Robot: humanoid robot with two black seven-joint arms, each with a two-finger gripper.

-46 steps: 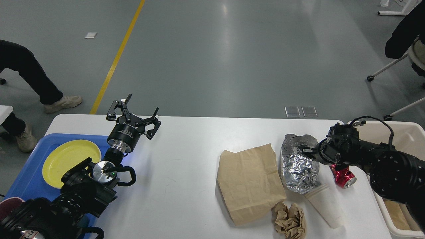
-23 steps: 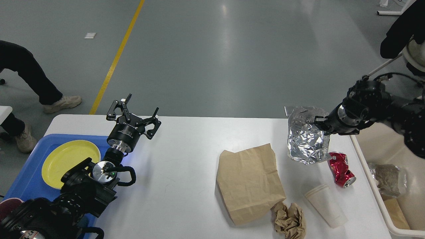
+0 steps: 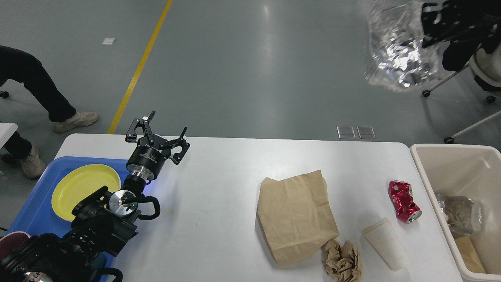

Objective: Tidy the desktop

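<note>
Desktop surface (image 3: 219,188) spans the foreground; the right tool (image 3: 430,23), blurred, carries crumpled foil (image 3: 399,51) high above the floor, its grip unclear, next needing lowering over the beige bin (image 3: 442,156); the left tool (image 3: 162,131) hovers open, empty.

This looks like a robotics lab or test hall rather than a home. The floor (image 3: 250,66) is smooth grey industrial coating with a yellow lane line (image 3: 137,70) painted across it. A plain white desk (image 3: 219,231) stands in open space. Wheeled office chairs (image 3: 469,78) and a seated person's legs (image 3: 35,90) sit at the edges, probably staff.
</note>
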